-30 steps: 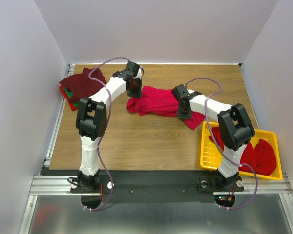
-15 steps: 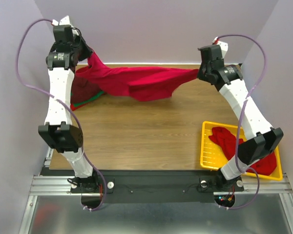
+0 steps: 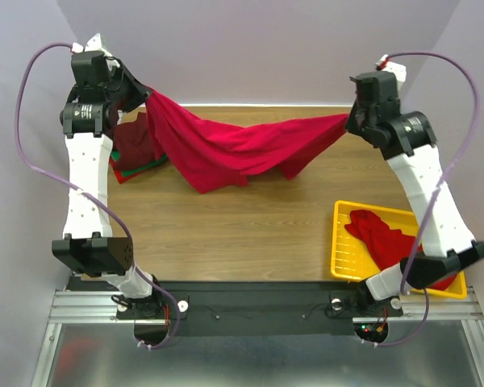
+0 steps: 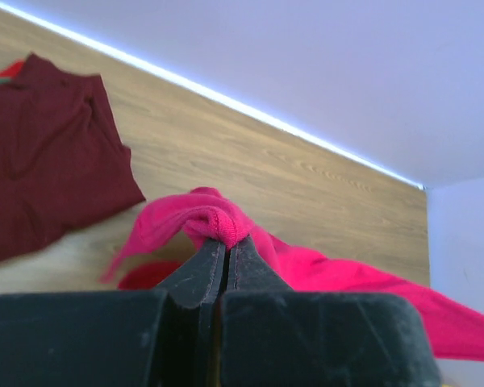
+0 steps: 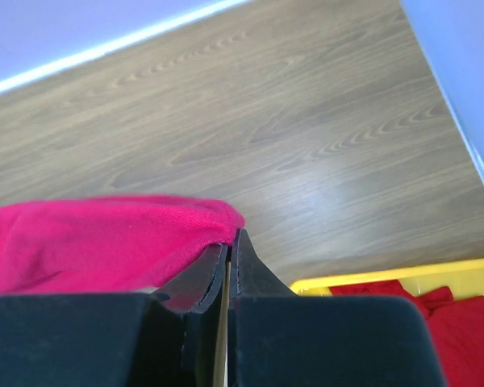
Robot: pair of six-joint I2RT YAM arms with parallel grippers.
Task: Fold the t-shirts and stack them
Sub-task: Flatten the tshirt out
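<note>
A crimson t-shirt [image 3: 234, 149] hangs stretched in the air between both arms, sagging in the middle above the wooden table [image 3: 226, 234]. My left gripper [image 3: 145, 97] is shut on its left end, high at the back left; the pinched cloth [image 4: 214, 222] bunches at the fingertips. My right gripper [image 3: 348, 121] is shut on the right end [image 5: 113, 238], high at the back right. A folded dark maroon t-shirt [image 3: 137, 145] lies at the back left on green and red ones [image 4: 40, 153]. More red t-shirts [image 3: 391, 238] fill the tray.
A yellow slotted tray [image 3: 343, 250] sits at the front right of the table; its rim [image 5: 403, 278] shows in the right wrist view. Grey walls close in the back and both sides. Bare wood lies below the hanging shirt.
Both arms rose from the table with the crimson shirt, spreading it wide. Since half a second ago they have come slightly forward and the shirt sags lower.
</note>
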